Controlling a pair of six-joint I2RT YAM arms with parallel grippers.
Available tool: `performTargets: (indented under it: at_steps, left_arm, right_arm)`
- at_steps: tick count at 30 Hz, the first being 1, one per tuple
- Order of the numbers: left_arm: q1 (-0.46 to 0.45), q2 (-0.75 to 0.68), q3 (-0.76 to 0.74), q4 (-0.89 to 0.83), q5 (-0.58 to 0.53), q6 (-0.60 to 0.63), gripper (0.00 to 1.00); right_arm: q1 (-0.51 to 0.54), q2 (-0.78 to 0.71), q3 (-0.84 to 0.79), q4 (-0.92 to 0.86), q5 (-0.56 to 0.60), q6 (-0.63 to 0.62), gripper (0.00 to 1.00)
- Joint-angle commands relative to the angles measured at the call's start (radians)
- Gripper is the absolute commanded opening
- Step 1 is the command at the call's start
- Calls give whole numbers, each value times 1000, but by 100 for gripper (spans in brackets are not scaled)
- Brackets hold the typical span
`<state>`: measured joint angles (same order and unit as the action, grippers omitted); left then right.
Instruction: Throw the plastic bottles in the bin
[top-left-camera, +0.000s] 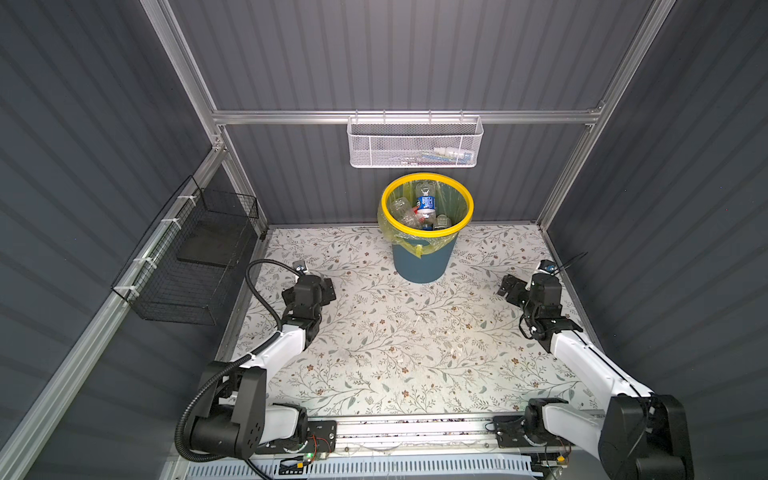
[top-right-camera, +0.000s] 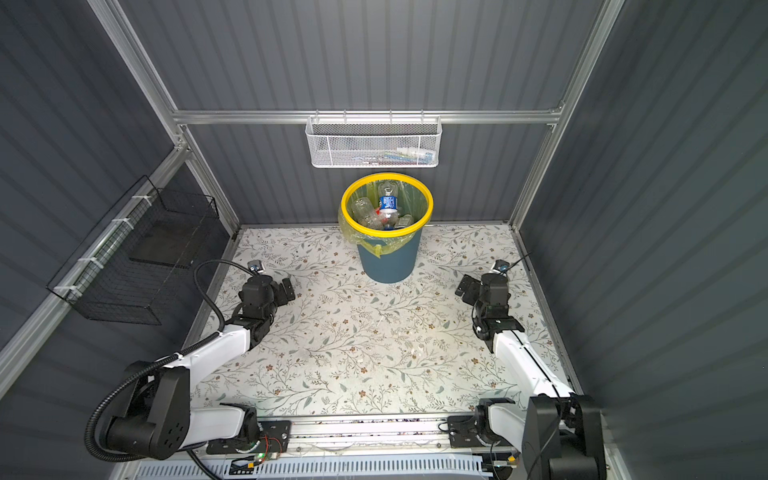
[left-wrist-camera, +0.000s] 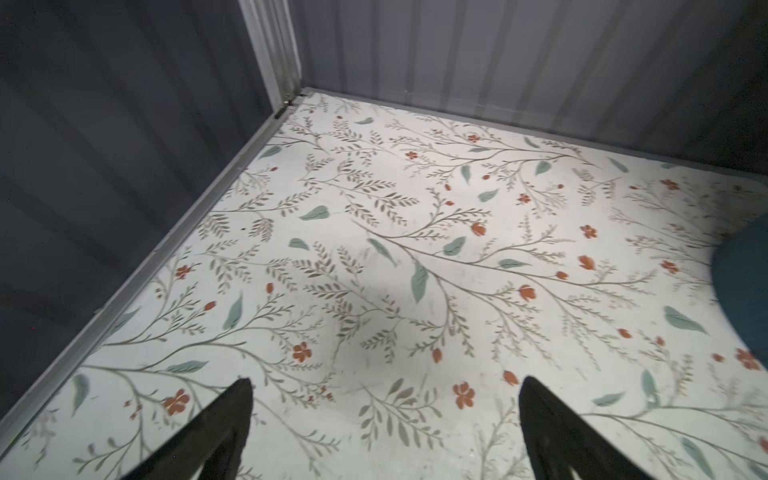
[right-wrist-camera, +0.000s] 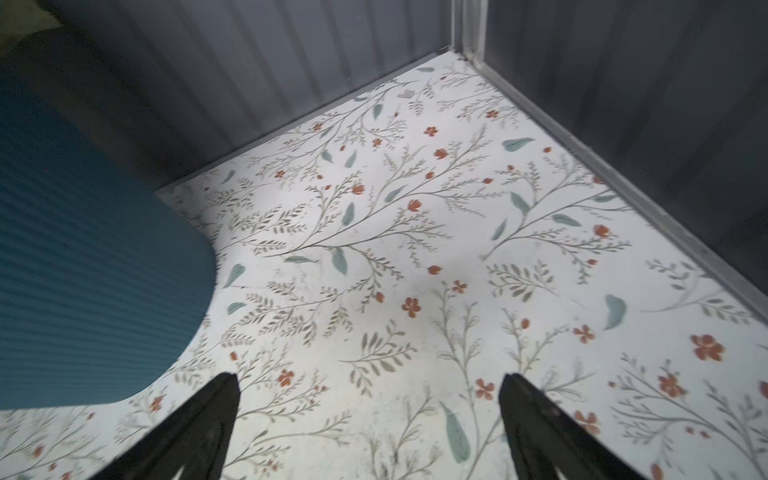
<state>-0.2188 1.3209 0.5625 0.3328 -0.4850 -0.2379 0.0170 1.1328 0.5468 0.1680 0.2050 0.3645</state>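
Both arms sit low, one each side of the bin (top-left-camera: 420, 264), well apart from it. On the left gripper (left-wrist-camera: 386, 382) the jaws are spread wide w/ nothing btwn them, only the floral mat (left-wrist-camera: 374, 249) below. The right gripper (right-wrist-camera: 370, 376) is the same, wide apart and empty, w/ the bin's blue wall just beside it.

The bottles (top-left-camera: 426, 205) are piled inside the bin. A blue-label one stands neck-up on the heap and clear ones slump round it. I see none on the mat, so the job looks done, imo.

Handling, my read: they look empty, so very light. Thin clear plastic is springy and dents under a hard squeeze. Round, slick bodies roll and can squirt out of the jaws. Best hold is prob across the mid-body at the label, or at the stiffer neck under the cap.

The bin is round and tapers to its base, w/ a hard yellow hoop rim. A thin see-thru yellow bag is draped over the outside. The mat is matt and pale, w/ a leaf and red-flower print.

A white mesh basket (top-left-camera: 411, 145) hangs above the bin. A black wire basket (top-left-camera: 195, 266) hangs well off to the bin's left.
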Motion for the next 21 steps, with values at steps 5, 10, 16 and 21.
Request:
performTargets:
  at_steps: [5, 10, 16, 21]
  left_arm:
    - [8, 101, -123, 320, -167, 101, 100]
    - [10, 203, -160, 509, -165, 187, 100]
    - [91, 332, -185, 709, 9, 205, 100]
    - [129, 368, -141, 624, 122, 196, 100]
  right_arm:
    - [-37, 58, -107, 307, 171, -81, 99]
    - [-43, 124, -173, 487, 175, -161, 99]
    - [-58, 204, -245, 732, 118, -211, 99]
    - [-62, 241, -240, 761, 37, -237, 99]
